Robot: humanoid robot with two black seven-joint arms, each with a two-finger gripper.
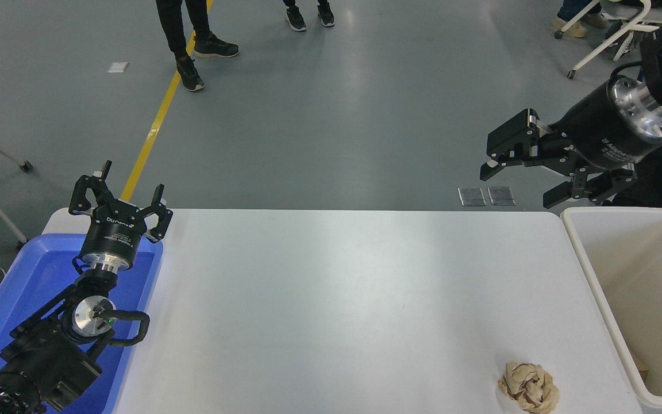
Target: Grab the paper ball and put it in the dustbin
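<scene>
Head view: My right gripper [518, 185] hangs in the air beyond the far right corner of the white counter [331, 299], its jaws spread wide and holding nothing. The paper ball [528, 387], a crumpled tan wad, lies on the counter near the front right edge, well apart from that gripper. The off-white dustbin [595, 282] stands against the counter's right side, with the ball just beside its near wall. My left arm sits parked at the lower left above a blue tray [26, 270], my left gripper [121, 198] also released, fingers splayed upward. Two people's legs [184, 34] stand on the grey floor beside a yellow line [156, 126].
</scene>
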